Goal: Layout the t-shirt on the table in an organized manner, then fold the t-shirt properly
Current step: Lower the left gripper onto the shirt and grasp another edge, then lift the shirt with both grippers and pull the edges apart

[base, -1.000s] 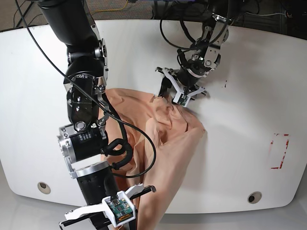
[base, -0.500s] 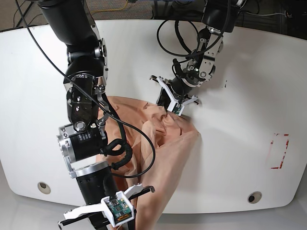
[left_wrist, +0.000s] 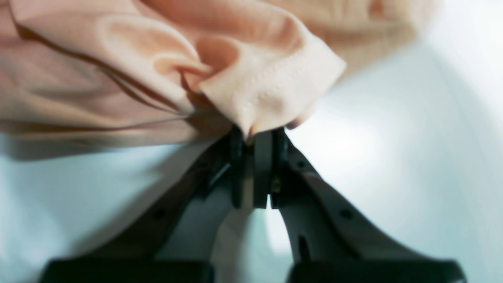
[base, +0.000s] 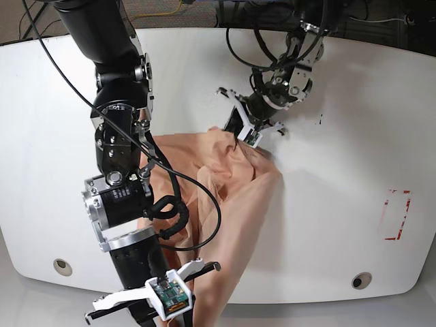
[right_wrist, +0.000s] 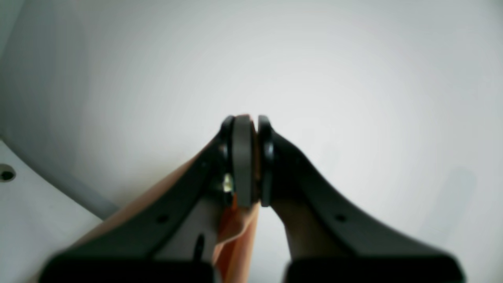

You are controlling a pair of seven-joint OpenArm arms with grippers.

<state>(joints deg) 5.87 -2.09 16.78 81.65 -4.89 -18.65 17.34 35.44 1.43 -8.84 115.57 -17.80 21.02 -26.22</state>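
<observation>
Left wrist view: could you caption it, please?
Left gripper pinching a stitched corner of the peach t-shirt.

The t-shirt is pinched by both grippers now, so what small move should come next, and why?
Probably draw the two arms apart. The left gripper is shut on a hemmed fold of the t-shirt, the right gripper is shut on another bit, and the cloth between lies bunched and creased on the table.

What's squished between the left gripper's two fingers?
A bunched, stitched edge of the t-shirt, pinched by the left gripper, seen in the left wrist view.
</observation>
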